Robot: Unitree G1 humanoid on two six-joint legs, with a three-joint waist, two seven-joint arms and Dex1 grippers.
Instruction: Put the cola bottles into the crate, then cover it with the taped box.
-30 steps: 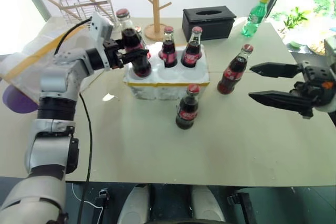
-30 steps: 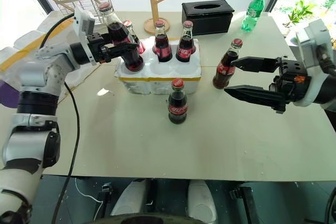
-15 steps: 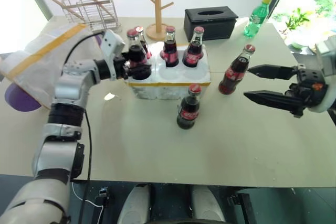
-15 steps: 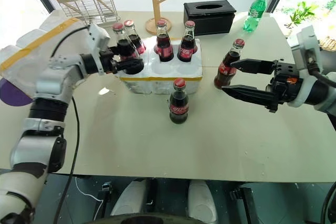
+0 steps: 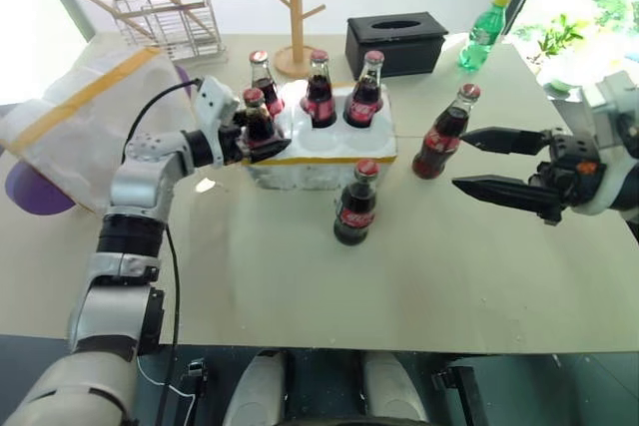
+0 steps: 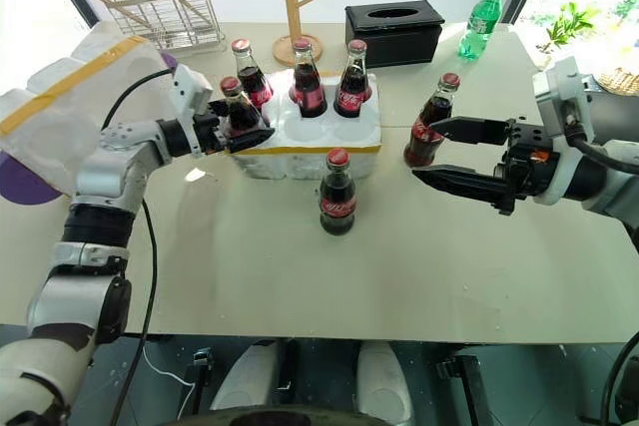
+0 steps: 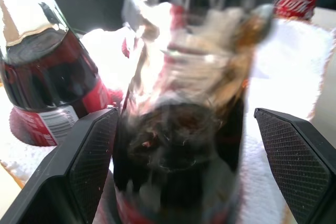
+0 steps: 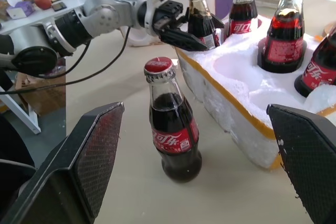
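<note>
White styrofoam crate [image 6: 318,152] holding four cola bottles [image 6: 303,82]; left gripper [image 6: 243,134] spread around one; right gripper [image 6: 431,152] open, empty.

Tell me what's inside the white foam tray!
Four cola bottles stand in the tray: three along the back and one at the front corner, between the left gripper's open fingers. Their bottoms are hidden in the wells. Two bottles still stand on the table.

Six cola bottles [image 6: 336,192]: four standing in one crate [image 6: 310,147], two on one table [image 6: 419,276]. One taped box [image 6: 60,107], one green bottle [image 6: 477,19], one tissue box [image 6: 394,32].
</note>
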